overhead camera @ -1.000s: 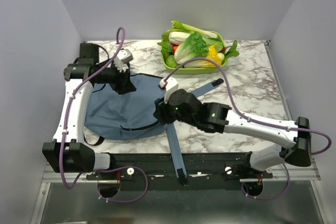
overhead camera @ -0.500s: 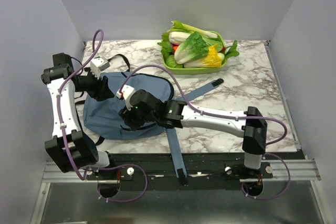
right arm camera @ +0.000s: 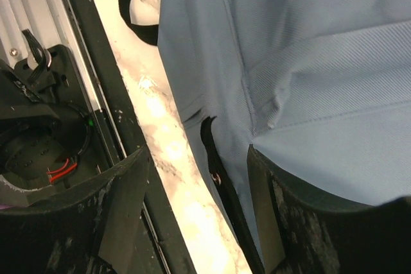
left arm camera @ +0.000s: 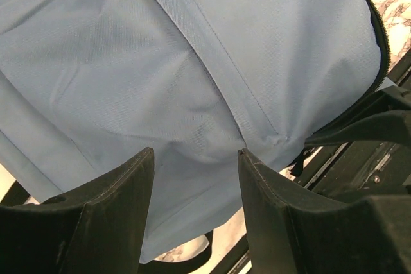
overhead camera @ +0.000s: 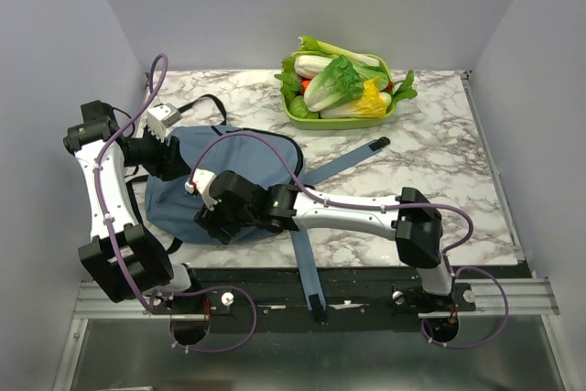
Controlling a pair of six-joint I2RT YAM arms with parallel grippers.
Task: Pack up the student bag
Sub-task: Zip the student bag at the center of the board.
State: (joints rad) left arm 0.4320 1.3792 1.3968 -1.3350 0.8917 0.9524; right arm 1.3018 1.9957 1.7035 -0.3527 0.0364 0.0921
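The student bag (overhead camera: pixel 247 157) lies flat on the left half of the marble table, grey-blue, with one long strap (overhead camera: pixel 307 263) running to the near edge and another (overhead camera: pixel 352 157) angling right. My left gripper (overhead camera: pixel 177 168) hovers open over the bag's left part; its wrist view shows blue fabric (left arm camera: pixel 192 81) between the fingers (left arm camera: pixel 109 216), with a black strap and some marble below it. My right gripper (overhead camera: pixel 210 221) is open at the bag's near left edge. Between its fingers (right arm camera: pixel 125 203) I see the dark zipper slit with its small pull (right arm camera: pixel 216 176) and bare marble beside it. Nothing is held.
A lime-green tray (overhead camera: pixel 330 119) heaped with lettuce and other vegetables stands at the back centre. The black rail (overhead camera: pixel 366 274) along the table's near edge runs close under the right gripper. Grey walls close in the left, right and back sides.
The right arm has swept left across the bag to its near left edge, its jaws opening wider. The left arm has drawn back toward the left wall, still over the bag.
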